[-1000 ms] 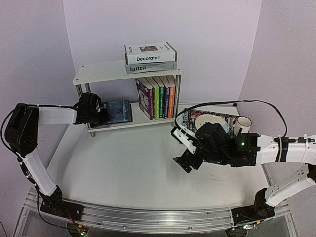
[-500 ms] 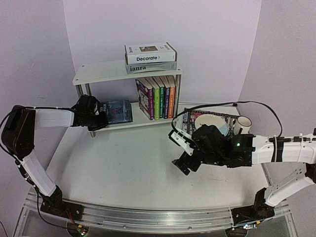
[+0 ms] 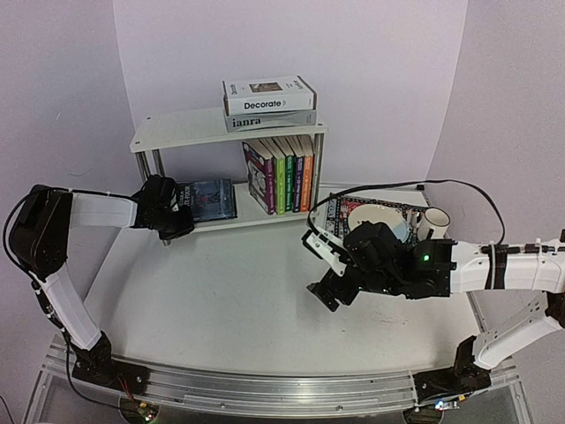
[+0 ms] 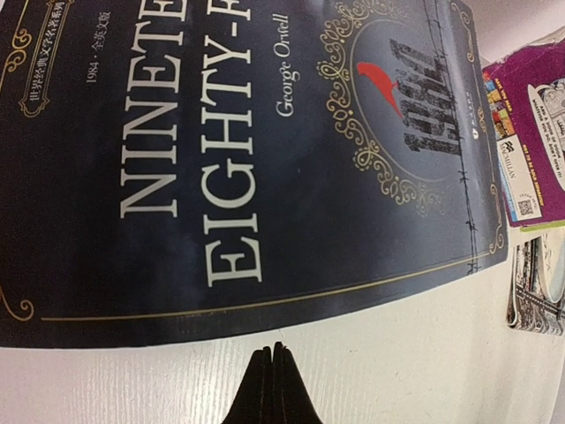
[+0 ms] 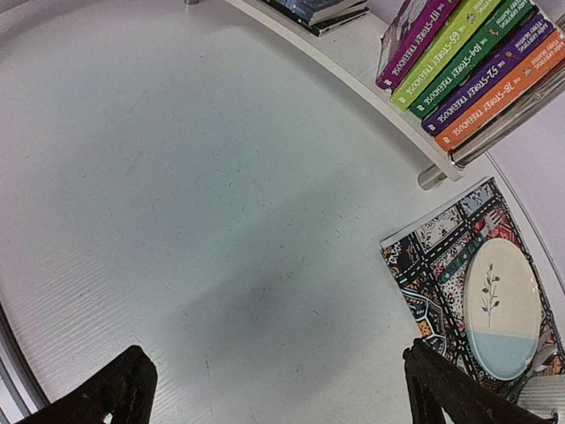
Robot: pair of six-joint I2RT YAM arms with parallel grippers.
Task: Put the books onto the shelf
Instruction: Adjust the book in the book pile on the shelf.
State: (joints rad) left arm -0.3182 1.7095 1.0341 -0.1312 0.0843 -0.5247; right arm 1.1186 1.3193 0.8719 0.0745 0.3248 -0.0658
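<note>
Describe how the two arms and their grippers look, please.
The left arm and right arm have white tubular links with black joint housings. The left gripper and right gripper are black. A thin black cable arches over the right arm; a green light glows near its wrist.

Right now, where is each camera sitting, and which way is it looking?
Top external: high behind the robot, looking down at table, shelf, left arm and right arm.
Left wrist: on the left arm, facing the Nineteen Eighty-Four book close up; left gripper shut at the bottom.
Right wrist: on the right arm, looking down at table and placemat; right gripper open at the bottom.
Shared: top and right wrist both show the Treehouse books.
</note>
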